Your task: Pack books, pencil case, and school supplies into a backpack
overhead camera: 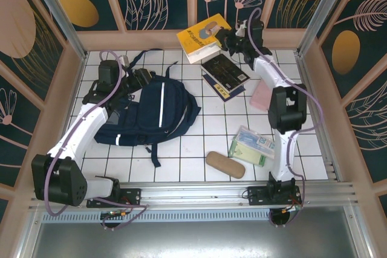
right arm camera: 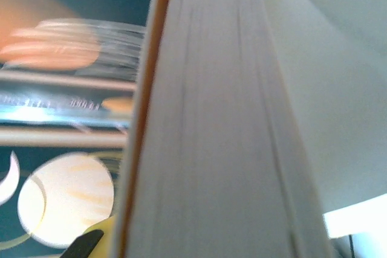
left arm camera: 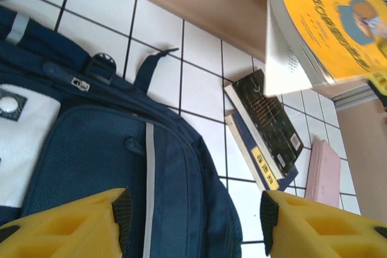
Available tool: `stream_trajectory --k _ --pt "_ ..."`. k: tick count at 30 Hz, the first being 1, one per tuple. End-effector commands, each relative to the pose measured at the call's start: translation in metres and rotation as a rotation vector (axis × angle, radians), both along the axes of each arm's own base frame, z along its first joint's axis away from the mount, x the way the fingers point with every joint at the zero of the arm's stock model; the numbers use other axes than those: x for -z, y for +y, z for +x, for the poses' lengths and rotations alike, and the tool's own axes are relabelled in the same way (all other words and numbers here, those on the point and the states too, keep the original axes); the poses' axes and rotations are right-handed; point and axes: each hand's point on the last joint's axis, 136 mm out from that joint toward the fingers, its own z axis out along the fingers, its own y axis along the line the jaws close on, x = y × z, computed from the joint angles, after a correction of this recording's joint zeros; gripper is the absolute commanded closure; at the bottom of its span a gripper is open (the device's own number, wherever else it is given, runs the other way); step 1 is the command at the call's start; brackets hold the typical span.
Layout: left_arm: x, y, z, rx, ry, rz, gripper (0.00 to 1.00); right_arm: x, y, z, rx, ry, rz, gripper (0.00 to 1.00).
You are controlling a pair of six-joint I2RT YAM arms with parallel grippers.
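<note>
Right gripper (overhead camera: 225,40) clamps the yellow book (overhead camera: 202,35) by one edge, raised near the far wall. Left gripper (left arm camera: 195,214) hangs open above the backpack (overhead camera: 148,110). Risk: the edge grip may let the book pivot and slip.

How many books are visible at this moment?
3. The yellow book is held up in the right tool; the black book lies on a dark blue book on the table. Another may be hidden beneath.
</note>
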Motion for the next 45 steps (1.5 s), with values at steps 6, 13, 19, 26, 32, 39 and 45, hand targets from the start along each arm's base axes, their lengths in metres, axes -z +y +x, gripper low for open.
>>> stream_trajectory --k 6,13,19,26,32,39,45 --pt "-0.039 -0.026 0.008 0.152 -0.079 -0.06 0.34 -0.041 0.026 -0.116 -0.346 -0.254 -0.105 1.0" --pt "-0.04 -0.068 0.004 0.367 -0.096 -0.27 0.23 -0.037 0.02 -0.175 -0.402 -0.262 -0.083 1.0" --pt "-0.026 -0.093 -0.001 0.489 -0.064 -0.457 0.22 -0.02 0.041 -0.221 -0.499 -0.21 -0.04 1.0" --pt "-0.01 -0.129 -0.019 0.601 -0.004 -0.482 0.24 -0.014 0.045 -0.24 -0.53 -0.18 0.01 1.0" --pt "0.004 -0.138 -0.03 0.607 0.048 -0.541 0.33 -0.018 0.045 -0.244 -0.537 -0.183 0.013 1.0" --pt "0.012 -0.142 -0.034 0.615 0.072 -0.573 0.39 -0.023 0.043 -0.244 -0.525 -0.194 0.023 1.0" --pt "-0.004 -0.144 -0.038 0.632 0.037 -0.617 0.83 -0.011 0.04 -0.235 -0.485 -0.155 -0.002 0.99"
